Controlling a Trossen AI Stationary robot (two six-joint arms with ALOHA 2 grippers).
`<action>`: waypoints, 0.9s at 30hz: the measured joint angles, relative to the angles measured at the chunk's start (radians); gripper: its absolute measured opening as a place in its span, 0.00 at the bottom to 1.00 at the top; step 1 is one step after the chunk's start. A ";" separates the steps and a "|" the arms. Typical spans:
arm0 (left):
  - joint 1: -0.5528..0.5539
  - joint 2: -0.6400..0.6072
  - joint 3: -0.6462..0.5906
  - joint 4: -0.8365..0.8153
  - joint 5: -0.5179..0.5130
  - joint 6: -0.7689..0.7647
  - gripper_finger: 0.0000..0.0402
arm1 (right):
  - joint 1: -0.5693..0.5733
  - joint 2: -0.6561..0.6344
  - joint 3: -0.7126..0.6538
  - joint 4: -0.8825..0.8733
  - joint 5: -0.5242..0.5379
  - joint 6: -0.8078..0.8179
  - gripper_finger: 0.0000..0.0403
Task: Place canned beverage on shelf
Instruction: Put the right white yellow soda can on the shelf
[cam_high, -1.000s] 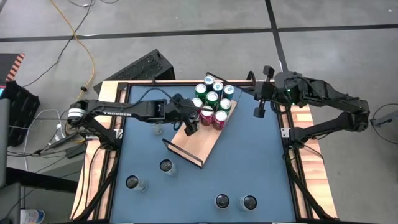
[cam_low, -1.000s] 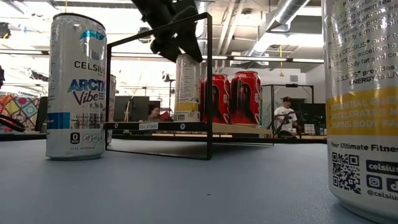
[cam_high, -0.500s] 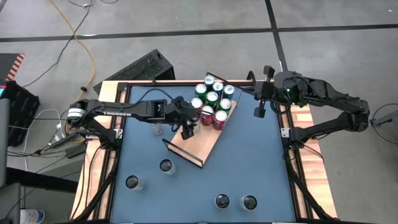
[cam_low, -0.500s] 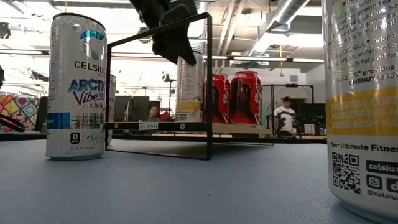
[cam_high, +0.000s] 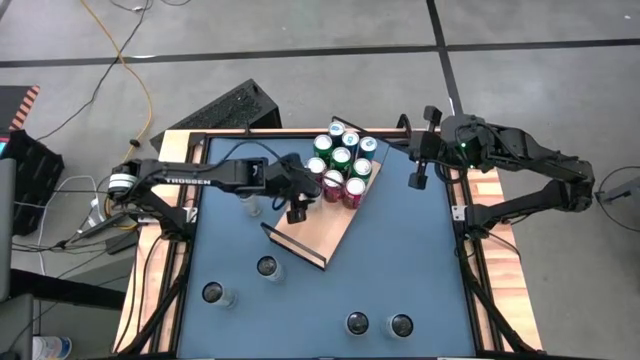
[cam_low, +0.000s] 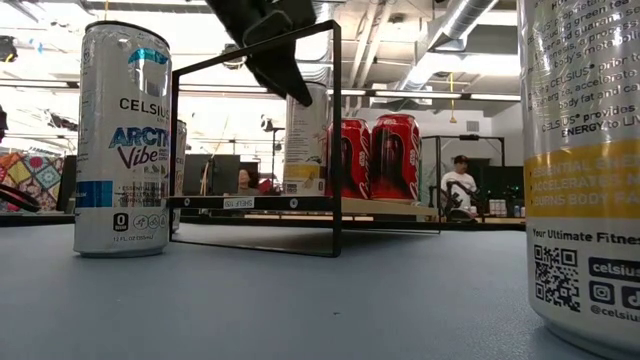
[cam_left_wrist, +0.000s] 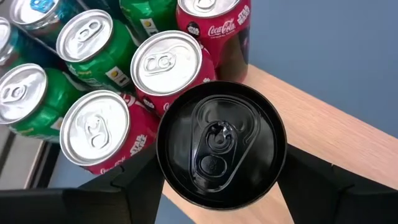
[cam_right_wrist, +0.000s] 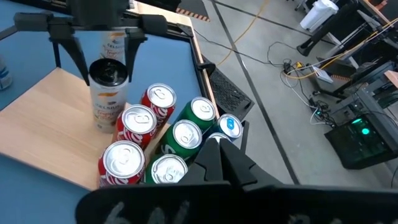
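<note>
The shelf, a light-wood board with a black wire rail, lies slanted in the middle of the blue table. Red, green and blue-topped cans stand packed on its far end. A tall white-and-orange can with a black top stands upright on its base on the board, beside the red cans. My left gripper has closed on this can, with one finger on either side of its top. My right gripper waits shut, high over the table's far right corner.
Several loose cans stand on the blue table: one left of the shelf, two near the left front, two near the front edge. People sit in the room beyond the table.
My left gripper has rolled and tipped over the tall can without leaving its place. The can has stayed upright on the shelf. My right arm has kept still.
</note>
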 joint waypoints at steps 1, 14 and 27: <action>0.008 0.000 0.000 -0.002 0.020 0.005 0.63 | 0.000 0.000 0.000 -0.003 0.000 0.000 0.00; 0.096 -0.023 0.000 -0.058 0.222 0.124 0.63 | 0.000 0.000 0.000 -0.071 0.000 0.028 0.00; 0.177 -0.024 0.000 -0.088 0.304 0.209 0.62 | 0.000 0.000 0.000 -0.082 0.000 0.063 0.00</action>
